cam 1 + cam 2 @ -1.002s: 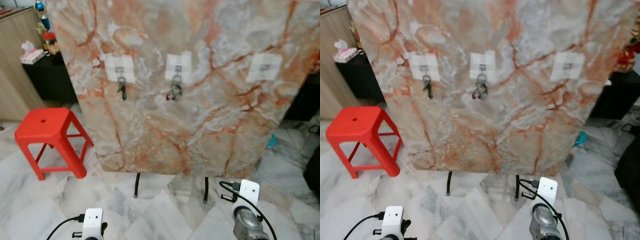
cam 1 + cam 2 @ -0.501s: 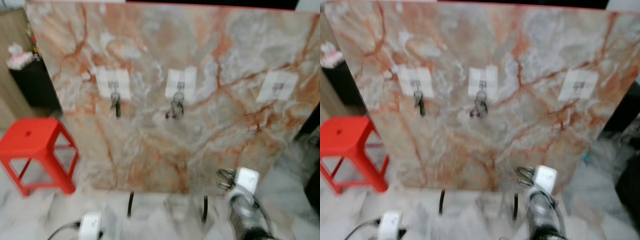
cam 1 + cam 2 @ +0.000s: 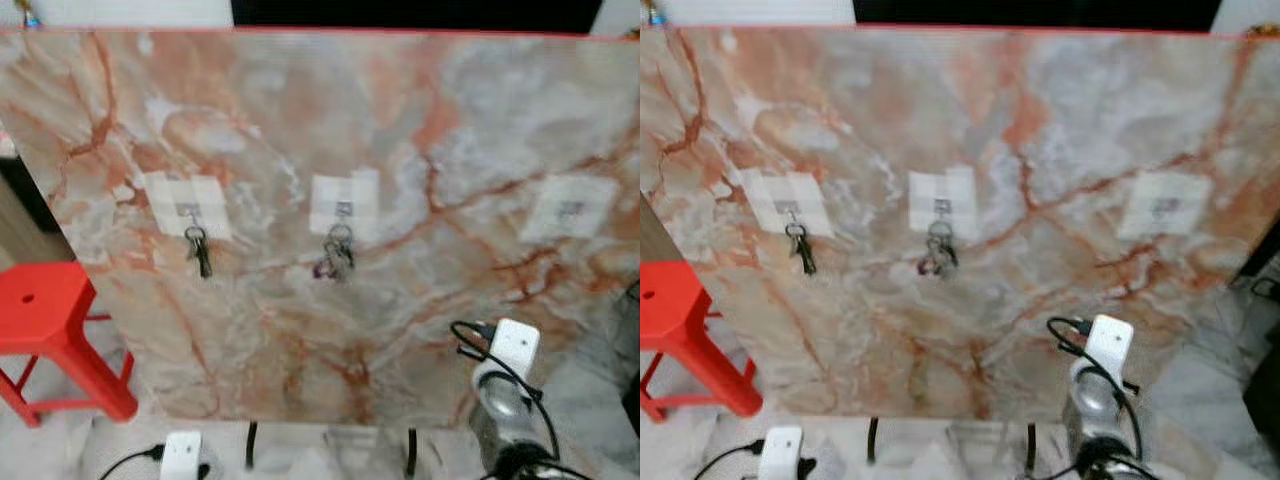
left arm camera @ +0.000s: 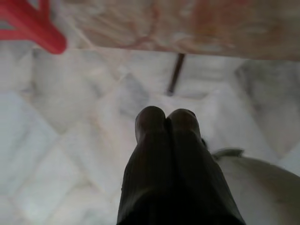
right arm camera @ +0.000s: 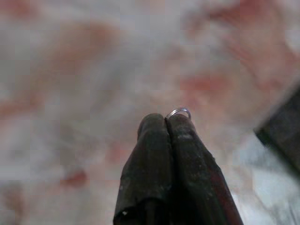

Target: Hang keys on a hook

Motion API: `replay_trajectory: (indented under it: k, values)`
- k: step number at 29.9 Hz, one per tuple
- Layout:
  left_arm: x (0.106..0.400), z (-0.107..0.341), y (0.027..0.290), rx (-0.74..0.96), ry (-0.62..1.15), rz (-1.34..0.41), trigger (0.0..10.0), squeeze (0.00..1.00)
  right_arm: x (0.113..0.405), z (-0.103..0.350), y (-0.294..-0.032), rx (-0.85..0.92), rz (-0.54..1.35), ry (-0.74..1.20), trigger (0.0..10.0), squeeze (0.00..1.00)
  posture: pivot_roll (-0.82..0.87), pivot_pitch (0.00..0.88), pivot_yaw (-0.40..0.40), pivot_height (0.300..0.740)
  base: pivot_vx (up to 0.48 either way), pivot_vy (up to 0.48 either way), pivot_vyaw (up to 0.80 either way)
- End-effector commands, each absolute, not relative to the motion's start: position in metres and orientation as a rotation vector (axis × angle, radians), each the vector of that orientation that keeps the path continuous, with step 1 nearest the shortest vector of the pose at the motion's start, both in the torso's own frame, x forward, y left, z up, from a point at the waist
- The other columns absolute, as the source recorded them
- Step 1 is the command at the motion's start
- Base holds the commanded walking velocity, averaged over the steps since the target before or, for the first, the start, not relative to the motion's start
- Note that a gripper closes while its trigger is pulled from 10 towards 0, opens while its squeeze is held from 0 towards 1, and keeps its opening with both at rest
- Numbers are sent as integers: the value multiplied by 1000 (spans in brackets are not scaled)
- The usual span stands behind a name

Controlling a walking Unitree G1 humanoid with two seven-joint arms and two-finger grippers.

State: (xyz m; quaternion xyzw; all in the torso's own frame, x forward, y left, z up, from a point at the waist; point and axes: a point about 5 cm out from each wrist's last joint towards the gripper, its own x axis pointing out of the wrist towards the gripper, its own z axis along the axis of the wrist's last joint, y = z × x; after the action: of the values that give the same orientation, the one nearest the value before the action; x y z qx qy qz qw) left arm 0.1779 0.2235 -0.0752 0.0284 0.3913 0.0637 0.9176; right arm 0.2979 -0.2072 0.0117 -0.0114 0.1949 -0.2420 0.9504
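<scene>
The marble-patterned board (image 3: 400,150) is standing upright on thin black legs, carrying three white adhesive hooks in a row. The left hook (image 3: 188,208) and the middle hook (image 3: 343,206) are each already holding a bunch of keys (image 3: 337,255), so the bare right hook (image 3: 570,209) is probably the target. The right gripper (image 5: 166,123) is pointing at the board below that bare hook, its two black fingers pressed tightly together and pinching a key ring (image 5: 179,111), a silver loop of which is peeking out just past the tips; exposing the ring this way should let it slip over the hook. The left gripper (image 4: 167,119) is hanging idle near the board's legs, fingers closed on nothing, aimed at the pale floor (image 4: 56,140).
</scene>
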Motion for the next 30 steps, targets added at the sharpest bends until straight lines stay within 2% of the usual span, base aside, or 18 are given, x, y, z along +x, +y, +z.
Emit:
replay_trajectory:
  k: [1, 10, 30]
  values:
    - [172, -79, 221, 53, 831, 124, 10000, 0, 297, 17, -221, -82, -558, 361, 10000, 0, 164, 0, -8, 740, 0, 0, 0]
    - [169, -79, 224, 58, 838, 120, 10000, 0, 286, 29, -242, -283, -748, 226, 10000, 0, 162, 0, 1, 740, 0, 0, 0]
    - [171, -79, 223, 66, 838, 111, 10000, 0, 307, 82, -236, -596, -707, -113, 10000, 0, 159, 0, 6, 740, 0, 0, 0]
